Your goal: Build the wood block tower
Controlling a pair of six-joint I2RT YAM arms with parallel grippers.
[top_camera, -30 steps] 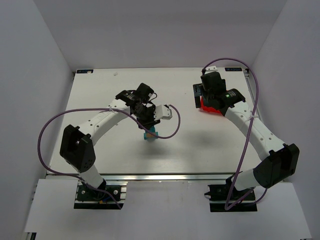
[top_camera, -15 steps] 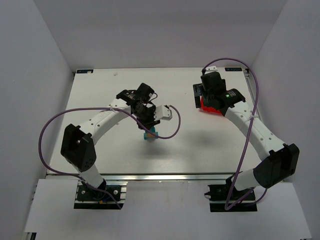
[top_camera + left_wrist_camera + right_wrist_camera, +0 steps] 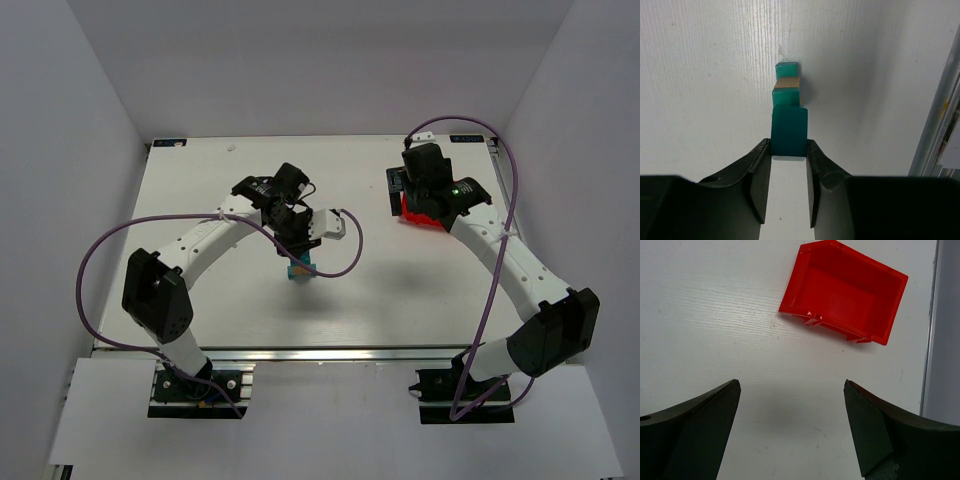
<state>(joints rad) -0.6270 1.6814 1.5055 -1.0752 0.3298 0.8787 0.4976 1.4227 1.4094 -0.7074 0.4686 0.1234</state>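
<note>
Left arm has hardly shifted since a second ago. The right arm and the tower (image 3: 298, 268) are unchanged. The tower stands near the middle of the table (image 3: 200, 180), under the left wrist. Left gripper (image 3: 789, 147) is clamped on the top block (image 3: 789, 131), a teal cube, with both fingers touching its sides. Beneath that block the wrist view shows teal, tan and teal blocks, side by side in a row. Right gripper (image 3: 791, 386) is spread wide and holds nothing, hovering over bare table at the far right. Red bin (image 3: 840, 290) lies upright just beyond it, apart from both fingers.
</note>
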